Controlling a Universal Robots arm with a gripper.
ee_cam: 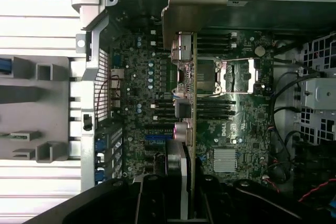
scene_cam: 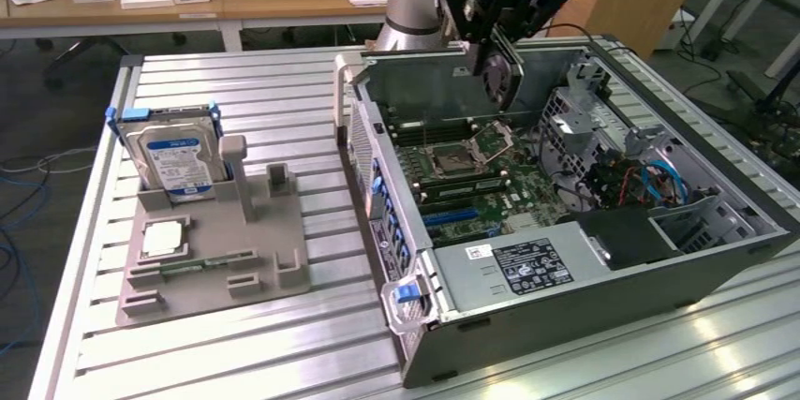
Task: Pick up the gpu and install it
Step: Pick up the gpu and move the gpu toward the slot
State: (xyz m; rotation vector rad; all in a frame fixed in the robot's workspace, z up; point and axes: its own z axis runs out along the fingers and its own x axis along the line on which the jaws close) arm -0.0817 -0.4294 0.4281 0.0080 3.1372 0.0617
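Exterior view. The gripper (scene_cam: 503,39) hangs over the open computer case (scene_cam: 600,278), near its far side wall. Its jaws are clenched on the gpu (scene_cam: 500,77), which hangs edge-down and well clear of the motherboard (scene_cam: 475,185). This carry attitude probably presents the card's connector edge to the board. On the exterior view's left, the grey fixture (scene_cam: 250,250) sits on the slatted table (scene_cam: 250,353). It holds the hard drive (scene_cam: 175,161) upright in one cradle and a small square chip (scene_cam: 163,239) flat in another. Its other pockets look bare, save for a green memory stick in one.

Wrist view. The gpu (ee_cam: 192,103) reads as a slim strip seen edge-on, running out from between the gripper (ee_cam: 184,203) fingers. Its metal bracket (ee_cam: 184,9) is at the far end, close to the case's long side wall, away from the rear opening. The card crosses above the motherboard (ee_cam: 136,77), beside the CPU socket (ee_cam: 236,74), with a blue slot (ee_cam: 157,136) just to its side. Contact is hard to judge from straight above, but the card appears apart from the board and not seated. Pick-up is done; installation is not.
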